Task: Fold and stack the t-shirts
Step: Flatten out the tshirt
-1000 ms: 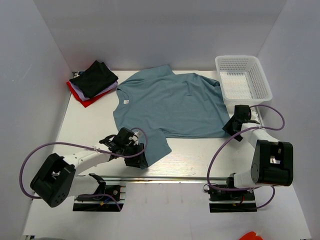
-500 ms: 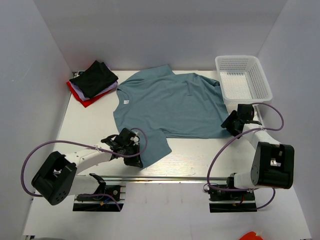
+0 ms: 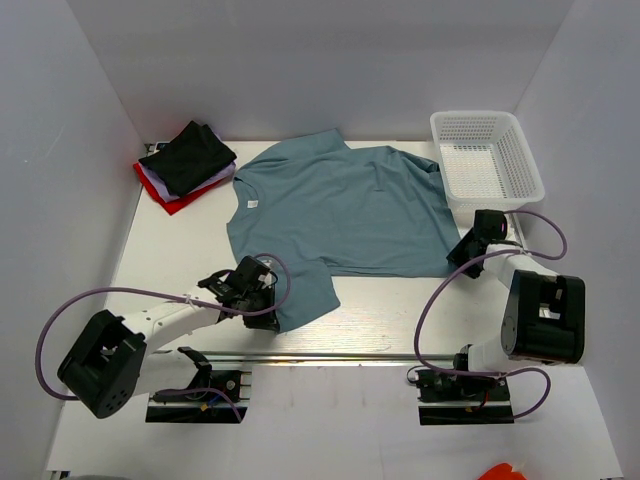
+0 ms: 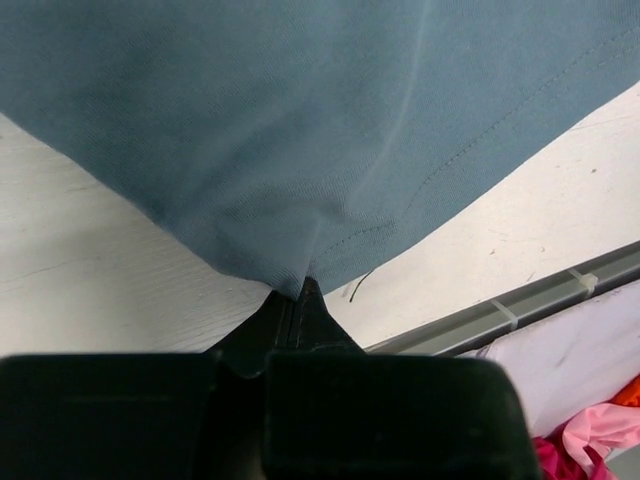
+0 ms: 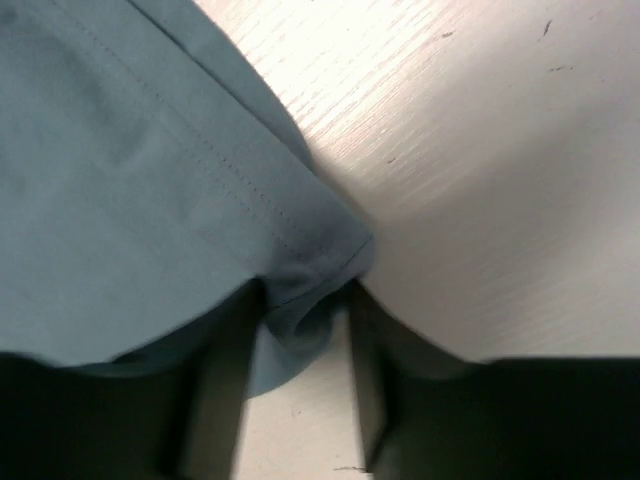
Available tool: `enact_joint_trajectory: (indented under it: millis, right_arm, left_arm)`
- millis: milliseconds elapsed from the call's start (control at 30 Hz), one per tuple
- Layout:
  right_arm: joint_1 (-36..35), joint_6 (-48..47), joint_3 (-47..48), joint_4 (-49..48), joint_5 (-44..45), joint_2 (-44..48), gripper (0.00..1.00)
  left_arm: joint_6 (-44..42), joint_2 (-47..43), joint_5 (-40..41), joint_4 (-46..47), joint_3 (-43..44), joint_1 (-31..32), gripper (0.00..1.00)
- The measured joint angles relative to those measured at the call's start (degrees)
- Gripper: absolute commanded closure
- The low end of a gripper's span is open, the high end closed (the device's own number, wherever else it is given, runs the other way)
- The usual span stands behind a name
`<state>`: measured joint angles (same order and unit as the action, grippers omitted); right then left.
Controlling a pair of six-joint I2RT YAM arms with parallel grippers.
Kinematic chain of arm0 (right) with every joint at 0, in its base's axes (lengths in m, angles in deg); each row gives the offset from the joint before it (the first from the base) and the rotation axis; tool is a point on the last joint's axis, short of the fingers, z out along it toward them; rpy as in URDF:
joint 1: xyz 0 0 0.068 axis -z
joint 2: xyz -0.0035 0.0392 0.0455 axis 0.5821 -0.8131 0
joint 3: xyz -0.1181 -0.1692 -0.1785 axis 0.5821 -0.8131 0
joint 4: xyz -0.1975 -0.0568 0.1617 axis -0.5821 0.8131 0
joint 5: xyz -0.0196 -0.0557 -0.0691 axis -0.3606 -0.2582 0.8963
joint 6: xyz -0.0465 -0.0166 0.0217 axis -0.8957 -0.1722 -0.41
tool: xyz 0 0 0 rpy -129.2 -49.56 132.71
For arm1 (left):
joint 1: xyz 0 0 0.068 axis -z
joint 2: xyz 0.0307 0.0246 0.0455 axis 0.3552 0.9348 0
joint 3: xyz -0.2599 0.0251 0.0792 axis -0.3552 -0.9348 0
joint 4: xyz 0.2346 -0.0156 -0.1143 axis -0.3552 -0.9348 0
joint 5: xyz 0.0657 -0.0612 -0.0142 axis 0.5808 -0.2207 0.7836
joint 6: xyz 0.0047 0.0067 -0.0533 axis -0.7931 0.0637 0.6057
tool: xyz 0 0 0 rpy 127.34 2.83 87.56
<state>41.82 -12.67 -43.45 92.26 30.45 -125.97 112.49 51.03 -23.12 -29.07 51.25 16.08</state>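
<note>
The large dusty blue t-shirt lies spread flat mid-table, collar to the left. My left gripper is shut on the edge of its near sleeve; the cloth is pinched at the tips of my left gripper. My right gripper sits at the shirt's near right hem corner. Its jaws stand apart around my right gripper's midpoint, with the bunched corner between them. A folded black t-shirt tops a pile at the back left, over a light purple one and a red one.
A white mesh basket stands at the back right, just beyond the right gripper. A metal rail runs along the table's near edge. White walls close in the left, back and right sides.
My left gripper has shut on the sleeve edge. My right gripper shifted slightly at the hem corner and its jaws have narrowed around the cloth.
</note>
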Motion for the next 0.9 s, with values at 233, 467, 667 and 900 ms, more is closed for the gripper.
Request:
enact_joint_trajectory:
  millis: [233, 467, 667, 900]
  right_arm:
    - [0.07, 0.72, 0.04, 0.04, 0.57, 0.72, 1.00]
    - [0.04, -0.98, 0.81, 3.28, -2.03, 10.32, 1.00]
    - [-0.24, -4.96, 6.88, 6.43, -8.28, 16.26, 1.00]
    - [-0.35, -9.70, 21.59, 10.25, -9.62, 20.81, 1.00]
  left_arm:
    - [-0.20, -0.11, 3.93, -2.78, 1.57, 0.00, 1.00]
    - [-1.36, -5.64, 15.50, -7.67, 11.56, 0.00, 1.00]
    - [-7.26, -15.67, 24.63, 0.33, 23.12, -0.24, 1.00]
    - [-17.14, -16.96, 32.17, 5.53, 38.75, -0.28, 1.00]
